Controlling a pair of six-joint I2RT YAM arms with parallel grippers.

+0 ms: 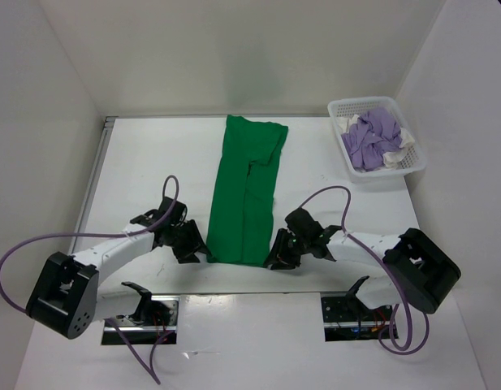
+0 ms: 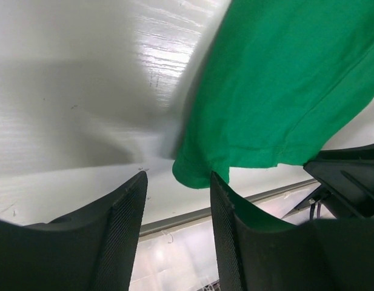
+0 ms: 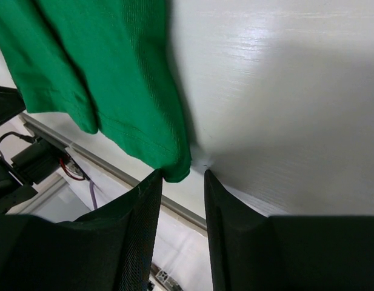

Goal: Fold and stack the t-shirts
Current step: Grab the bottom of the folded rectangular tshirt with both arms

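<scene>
The bright green t-shirt point(image 1: 248, 191) lies folded into a long narrow strip down the middle of the table, its hem towards the arms. My left gripper point(image 1: 197, 252) sits at the hem's near left corner. In the left wrist view it point(image 2: 177, 177) is open, and the green corner point(image 2: 196, 173) lies just past the tips. My right gripper point(image 1: 279, 258) is at the near right corner. It point(image 3: 182, 173) is open too, with the green corner point(image 3: 174, 170) touching its left fingertip. The light purple t-shirt point(image 1: 372, 136) and the white t-shirt point(image 1: 405, 138) lie crumpled in the basket.
A white mesh basket point(image 1: 418, 166) stands at the back right of the table. White walls close in the back and both sides. The table's near edge, a metal rail point(image 2: 193, 212), runs just beneath both grippers. Purple cables loop from each arm.
</scene>
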